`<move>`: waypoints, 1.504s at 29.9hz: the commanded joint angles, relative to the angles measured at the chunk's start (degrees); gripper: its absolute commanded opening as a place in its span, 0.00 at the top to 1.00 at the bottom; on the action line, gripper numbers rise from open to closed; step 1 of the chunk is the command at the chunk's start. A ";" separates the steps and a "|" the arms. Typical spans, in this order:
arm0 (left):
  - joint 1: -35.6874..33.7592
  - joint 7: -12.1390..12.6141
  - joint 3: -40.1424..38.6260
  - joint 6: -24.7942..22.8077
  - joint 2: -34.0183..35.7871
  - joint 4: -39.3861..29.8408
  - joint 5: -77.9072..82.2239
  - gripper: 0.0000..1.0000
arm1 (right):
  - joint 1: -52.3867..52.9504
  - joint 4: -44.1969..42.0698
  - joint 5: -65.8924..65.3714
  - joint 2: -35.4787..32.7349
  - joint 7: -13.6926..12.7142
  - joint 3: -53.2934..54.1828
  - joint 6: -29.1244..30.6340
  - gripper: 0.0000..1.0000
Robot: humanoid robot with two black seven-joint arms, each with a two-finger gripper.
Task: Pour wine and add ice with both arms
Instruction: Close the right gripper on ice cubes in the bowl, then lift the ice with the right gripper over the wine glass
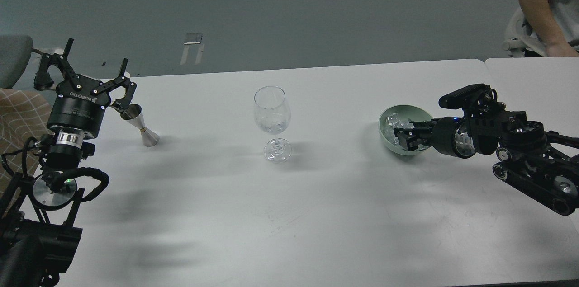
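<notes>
At the left edge of the white table (289,214), the left arm (68,142) rose from the lower corner, and its claw (97,77) stood spread wide, fingers apart and holding nothing. One finger (129,97) showed in line with the rim of a small metal measuring cup (141,125), which stood on the table upright; whether they touched could not be told. In the middle stood a clear stemmed glass (272,119), upright and apart from both arms, with a little clear liquid or glint low in its bowl; which of the two could not be told. Toward the right sat a pale green bowl (384,120) holding clear ice cubes (398,120). The right arm (520,151) reached in from the right edge, and its claw (407,138) dipped into the bowl among the cubes. Its dark fingers overlapped there, so whether it was clenched or released could not be told. At the far right corner, beyond the table, a person's arm (538,11) showed.
</notes>
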 commanded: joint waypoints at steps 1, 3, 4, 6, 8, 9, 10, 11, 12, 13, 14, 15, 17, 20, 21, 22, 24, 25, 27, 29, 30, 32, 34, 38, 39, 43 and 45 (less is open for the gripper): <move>0.00 0.01 -0.01 0.00 0.05 0.00 0.00 0.02 | -0.04 -0.03 -0.06 0.03 0.00 -0.01 0.01 0.53; 0.00 0.01 -0.01 0.00 0.05 0.00 0.00 0.02 | -0.04 -0.03 0.02 0.03 0.00 -0.01 0.01 0.55; 0.00 0.01 -0.01 0.00 0.05 0.00 0.00 0.02 | -0.04 -0.03 0.03 0.03 0.00 -0.01 0.01 0.57; 0.00 0.01 -0.01 0.00 0.05 0.00 0.00 0.02 | -0.04 -0.03 0.03 -0.05 0.00 -0.01 0.01 0.60; 0.00 0.01 -0.01 0.00 0.05 0.00 0.00 0.02 | -0.04 -0.03 0.11 -0.05 0.00 -0.01 0.01 0.63; 0.00 0.01 -0.01 0.00 0.05 0.08 0.00 0.02 | -0.12 -0.03 0.20 -0.05 0.00 -0.01 0.01 0.67; 0.00 0.01 -0.01 0.00 0.05 0.08 0.00 0.02 | -0.12 -0.03 0.20 -0.05 0.00 -0.01 0.01 0.69; 0.00 0.01 -0.01 0.00 0.05 0.08 0.00 0.02 | -0.12 -0.03 0.20 -0.05 0.00 -0.01 0.09 0.74; 0.00 0.01 -0.01 0.00 0.13 0.08 0.00 0.02 | -0.12 -0.12 0.20 -0.05 0.00 -0.01 0.01 0.77; 0.00 0.01 -0.01 0.00 0.13 0.08 0.00 0.02 | -0.12 -0.12 0.20 -0.05 0.00 -0.01 0.01 0.78; 0.00 0.01 -0.01 0.00 0.13 0.08 0.00 0.02 | -0.21 -0.03 0.20 -0.05 -0.08 -0.01 0.01 0.82; 0.00 0.01 -0.01 0.00 0.13 0.08 0.00 0.02 | -0.21 -0.03 0.20 -0.05 -0.08 -0.01 0.01 0.84; 0.00 0.01 -0.01 0.00 0.13 0.08 0.00 0.02 | -0.21 0.06 0.29 -0.05 0.00 -0.01 0.01 0.84; 0.00 0.01 -0.01 0.00 0.13 0.17 0.00 0.02 | -0.21 0.32 0.55 -0.23 0.00 0.08 0.01 0.84; 0.00 0.01 -0.01 0.00 0.13 0.17 0.00 0.02 | -0.12 0.76 0.64 -0.49 0.00 0.43 0.01 0.84; 0.00 0.01 -0.01 0.00 0.13 0.17 0.00 0.02 | -0.12 1.02 0.73 -0.58 0.00 0.60 0.01 0.84; 0.00 0.01 -0.01 0.00 0.13 0.17 0.00 0.02 | 0.14 2.86 0.99 -1.72 0.00 2.18 -0.17 0.83; 0.00 0.01 -0.01 0.00 0.22 0.17 0.00 0.02 | 0.14 3.57 1.08 -2.16 0.00 2.97 -0.17 0.83; 0.00 0.01 -0.01 0.05 0.75 0.26 0.00 0.02 | -0.04 5.67 1.17 -3.65 0.00 6.12 0.09 0.82; 0.00 0.01 -0.01 0.05 1.10 0.35 0.00 0.02 | -0.04 7.43 1.17 -4.18 0.00 9.37 0.36 0.81; -0.09 0.01 -0.01 0.05 1.19 0.44 0.00 0.02 | -0.04 7.88 1.17 -4.19 0.00 10.18 0.44 0.80; -0.09 0.01 -0.01 0.05 1.54 0.44 0.00 0.02 | 0.14 8.93 1.17 -4.27 0.00 12.64 0.45 0.80; -0.09 0.01 -0.01 0.14 1.72 0.52 0.00 0.02 | 0.40 9.90 1.17 -3.66 0.00 15.00 0.45 0.80; -0.09 0.01 -0.01 0.23 1.72 0.52 0.00 0.02 | 1.45 13.41 1.08 -0.86 0.00 16.87 0.36 0.82; -0.09 0.01 -0.01 0.23 1.72 0.52 0.00 0.02 | 1.46 13.42 1.08 -0.85 0.00 16.87 0.36 0.82; -0.09 0.01 -0.01 0.32 1.80 0.52 0.00 0.02 | 3.56 15.96 0.91 4.85 -0.52 16.69 0.36 0.83; -0.09 0.01 -0.01 0.32 1.89 0.61 0.00 0.02 | 4.27 15.97 0.82 6.88 -1.05 16.69 0.36 0.84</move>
